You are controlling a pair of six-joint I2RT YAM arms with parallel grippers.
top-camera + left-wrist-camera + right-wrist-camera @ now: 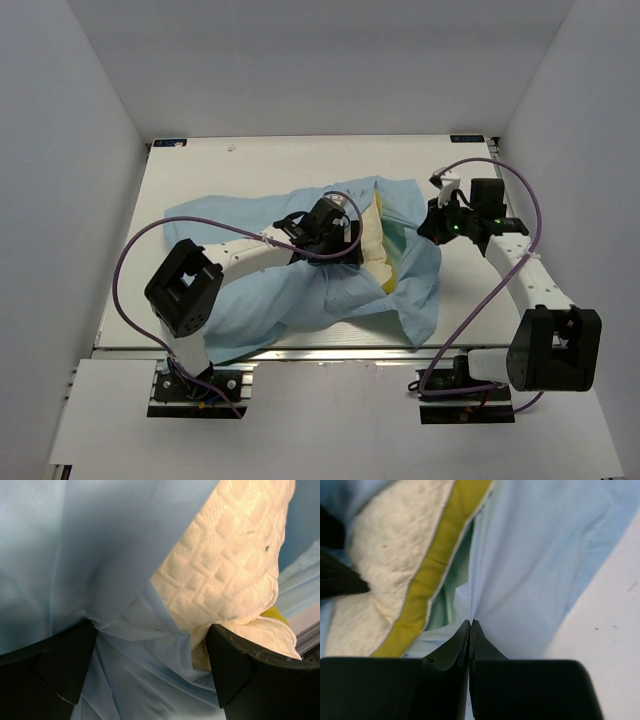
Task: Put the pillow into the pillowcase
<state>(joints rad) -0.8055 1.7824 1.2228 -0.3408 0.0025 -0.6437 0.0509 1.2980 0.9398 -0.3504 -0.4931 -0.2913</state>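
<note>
The pillowcase (300, 290) lies spread, light blue face up, across the middle of the table (250, 170), its mouth turned to the right. The pillow (372, 240) is mostly inside it. Only its right end shows at the mouth, a cream strip with a yellow edge (440, 555), and beside that a sliver of the mint-green lining (451, 600).

The left gripper (345, 240) rests on top of the covered pillow, just left of the mouth. In the left wrist view its fingers (60, 670) stand wide apart. Blue cloth fills the gap between them, and the quilted cream of the pillow bulges out from under the hem on the right. Neither finger is closed on anything.

The right gripper (470, 627) is at the right side of the mouth, on the pillowcase's outer layer. Its jaws are pressed together. The blue cloth draws into a crease that runs straight to the tips, so a thin fold seems to be nipped there, though the tips hide the contact itself. Bare table shows to the right of that cloth.
</note>
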